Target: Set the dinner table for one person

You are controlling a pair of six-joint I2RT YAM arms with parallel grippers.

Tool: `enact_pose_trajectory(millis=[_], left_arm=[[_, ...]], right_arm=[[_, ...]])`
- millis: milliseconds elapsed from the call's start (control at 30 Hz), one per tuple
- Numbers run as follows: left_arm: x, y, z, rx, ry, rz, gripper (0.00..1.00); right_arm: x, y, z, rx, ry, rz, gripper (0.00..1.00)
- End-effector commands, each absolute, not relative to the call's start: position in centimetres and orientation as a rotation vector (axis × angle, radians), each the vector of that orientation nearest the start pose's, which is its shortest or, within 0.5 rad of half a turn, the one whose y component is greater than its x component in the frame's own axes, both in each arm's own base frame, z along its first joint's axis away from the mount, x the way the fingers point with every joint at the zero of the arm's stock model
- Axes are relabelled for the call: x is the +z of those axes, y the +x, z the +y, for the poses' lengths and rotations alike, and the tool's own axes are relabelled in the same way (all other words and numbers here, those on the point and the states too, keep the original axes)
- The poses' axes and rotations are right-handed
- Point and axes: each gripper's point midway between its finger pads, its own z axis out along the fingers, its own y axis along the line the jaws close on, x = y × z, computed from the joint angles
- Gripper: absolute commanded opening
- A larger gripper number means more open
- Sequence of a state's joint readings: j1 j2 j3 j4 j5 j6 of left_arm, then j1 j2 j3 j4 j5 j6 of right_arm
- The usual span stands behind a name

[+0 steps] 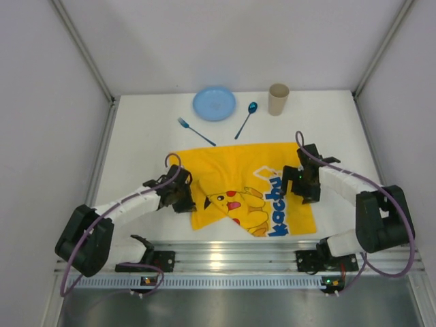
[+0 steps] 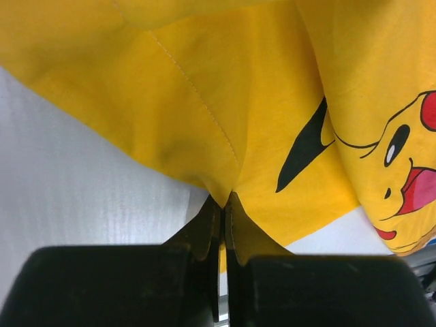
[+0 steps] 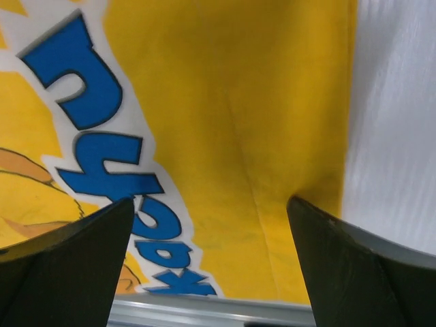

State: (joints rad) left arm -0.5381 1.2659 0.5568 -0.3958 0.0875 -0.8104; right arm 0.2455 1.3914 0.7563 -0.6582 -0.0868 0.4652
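Tabletop point(image 1: 139, 136) condition: we found the white surface spanning the enclosure floor, with the rail point(image 1: 225, 255) along its near edge. We judged it rigid, fixed and smooth. It called for no grasp, and cloth would probably slide across it with little drag.

Mat point(image 1: 231, 170) condition: it lay on the tabletop just beyond the rail, skewed, with its left side rumpled. We judged it soft, light and limp. A pinch at an edge or corner seemed the workable hold, since the flat middle offered nothing to grip.

Left claw point(image 1: 182, 197): in its wrist view the claw point(image 2: 223, 204) was clamped on the mat point(image 2: 238, 82) at its near-left edge, and the cloth rose to a peak at the tips.

Right claw point(image 1: 303, 187): its jaws stood wide apart over the mat's right edge with nothing between them. We could not tell whether the tips touched the cloth.

Remaining items: the plate point(image 1: 214, 103), fork point(image 1: 195, 131), spoon point(image 1: 246, 120) and cup point(image 1: 278, 99) sat at the far side, off the mat. We judged the plate and cup hard and liable to slip.
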Motion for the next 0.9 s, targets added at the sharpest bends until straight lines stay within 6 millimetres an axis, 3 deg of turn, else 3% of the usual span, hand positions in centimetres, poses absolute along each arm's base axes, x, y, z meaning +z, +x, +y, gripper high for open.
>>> enact_pose_trajectory(millis=[0, 267, 400, 633, 800, 833, 867], left_arm=[[3.4, 20.0, -15.5, -0.383, -0.29, 2.755, 0.0], [6.8, 21.1, -12.2, -0.125, -0.217, 2.735, 0.0], [8.3, 21.8, -10.9, -0.065, -0.236, 2.715, 0.0], [9.0, 22.1, -8.1, 0.051, -0.271, 2.784, 0.0], [9.7, 22.3, -8.0, 0.051, -0.282, 2.814, 0.0], [9.7, 21.9, -8.0, 0.058, -0.284, 2.836, 0.06], [9.6, 21.6, -8.0, 0.065, -0.292, 2.856, 0.2]], right_arm=[[1.2, 23.2, 10.4, 0.331, 0.32, 2.874, 0.96], [-1.8, 22.8, 10.4, 0.317, 0.385, 2.928, 0.95], [-1.8, 23.2, 10.1, 0.28, 0.397, 2.926, 0.95], [-1.0, 24.4, 8.7, 0.186, 0.42, 2.913, 0.95], [-0.5, 25.2, 8.3, 0.182, 0.418, 2.903, 0.95], [-0.4, 25.4, 8.3, 0.181, 0.41, 2.904, 0.95], [-0.3, 25.5, 8.4, 0.182, 0.4, 2.903, 0.95]])
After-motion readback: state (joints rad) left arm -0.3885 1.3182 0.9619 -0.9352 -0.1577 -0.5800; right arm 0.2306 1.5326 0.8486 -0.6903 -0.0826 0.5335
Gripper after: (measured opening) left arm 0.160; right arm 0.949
